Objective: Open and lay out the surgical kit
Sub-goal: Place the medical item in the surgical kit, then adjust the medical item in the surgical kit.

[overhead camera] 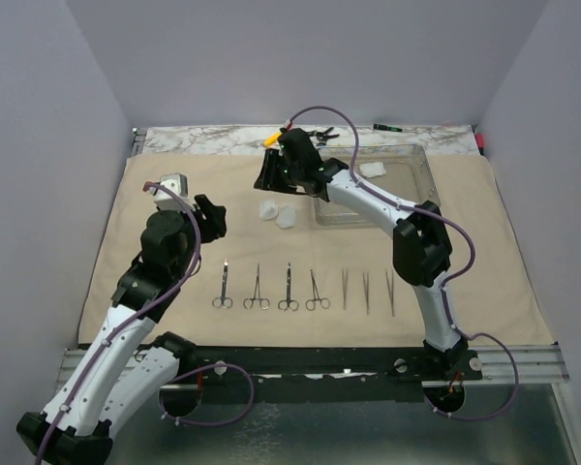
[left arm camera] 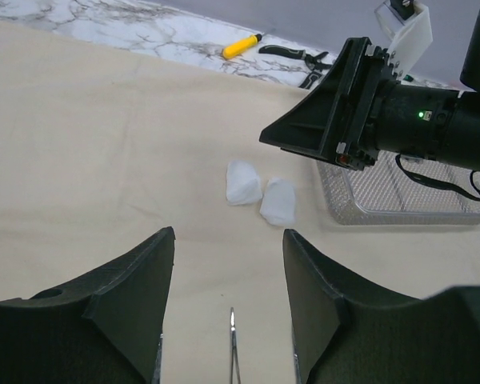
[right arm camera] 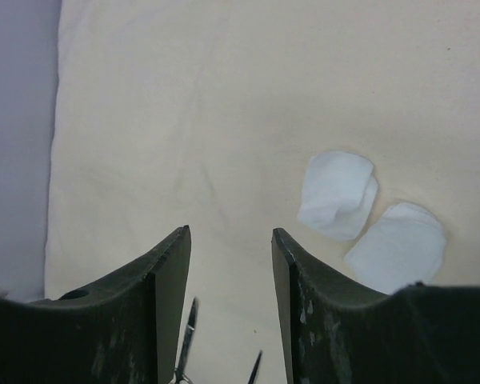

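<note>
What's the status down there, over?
Open and empty: left claw, right claw. On cloth: clamps, tweezers in a row, two gauze balls. In tray: one gauze ball. Nothing blocking.

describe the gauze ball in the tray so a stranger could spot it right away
On the beige cloth, find the metal mesh tray at the far side, right of centre. The gauze ball lies inside it, toward the far wall. It alone is in the tray; the other two balls sit together on bare cloth left of the tray.
</note>
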Controlling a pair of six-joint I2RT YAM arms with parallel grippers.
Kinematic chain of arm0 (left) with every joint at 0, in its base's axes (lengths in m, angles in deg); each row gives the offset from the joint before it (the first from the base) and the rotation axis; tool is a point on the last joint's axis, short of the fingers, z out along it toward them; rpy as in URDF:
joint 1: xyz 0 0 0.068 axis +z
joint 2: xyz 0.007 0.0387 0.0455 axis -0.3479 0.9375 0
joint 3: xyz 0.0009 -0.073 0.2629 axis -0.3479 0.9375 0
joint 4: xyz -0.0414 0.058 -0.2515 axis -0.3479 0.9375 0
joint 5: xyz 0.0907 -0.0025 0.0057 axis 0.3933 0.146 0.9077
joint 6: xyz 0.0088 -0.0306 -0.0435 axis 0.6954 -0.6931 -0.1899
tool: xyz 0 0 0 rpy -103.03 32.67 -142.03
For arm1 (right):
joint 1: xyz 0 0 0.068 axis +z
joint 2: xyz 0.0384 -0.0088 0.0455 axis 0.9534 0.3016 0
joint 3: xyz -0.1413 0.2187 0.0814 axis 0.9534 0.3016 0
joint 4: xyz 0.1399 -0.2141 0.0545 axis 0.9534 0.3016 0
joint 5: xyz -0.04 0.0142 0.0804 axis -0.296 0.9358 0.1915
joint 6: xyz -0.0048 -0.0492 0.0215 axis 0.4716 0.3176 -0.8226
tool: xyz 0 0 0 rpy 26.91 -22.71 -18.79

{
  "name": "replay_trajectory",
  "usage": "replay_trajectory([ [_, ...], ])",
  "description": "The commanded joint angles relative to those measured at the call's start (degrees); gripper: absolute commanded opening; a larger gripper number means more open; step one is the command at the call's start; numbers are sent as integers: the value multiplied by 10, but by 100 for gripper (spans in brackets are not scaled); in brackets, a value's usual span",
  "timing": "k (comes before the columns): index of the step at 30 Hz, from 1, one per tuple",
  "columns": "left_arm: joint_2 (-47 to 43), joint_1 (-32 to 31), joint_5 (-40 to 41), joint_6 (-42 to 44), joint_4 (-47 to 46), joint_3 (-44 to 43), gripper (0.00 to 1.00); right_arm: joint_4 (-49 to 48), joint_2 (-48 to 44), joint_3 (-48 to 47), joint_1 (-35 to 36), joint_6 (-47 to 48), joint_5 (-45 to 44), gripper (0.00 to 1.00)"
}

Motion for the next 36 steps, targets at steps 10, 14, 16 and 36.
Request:
replay_trajectory([
  [10,339,19,-111,-124,-71,-80,59,50,-162,156,-50,72,-149,44],
  [14,484,43,-146,-126,-84,-157,44,40,-250,248,-72,87,-170,44],
  [16,543,49,-168,-119,-90,-194,41,36,-285,283,-81,92,-171,43],
  [36,738,53,-180,-68,-76,-288,39,30,-345,352,-118,98,-146,41],
])
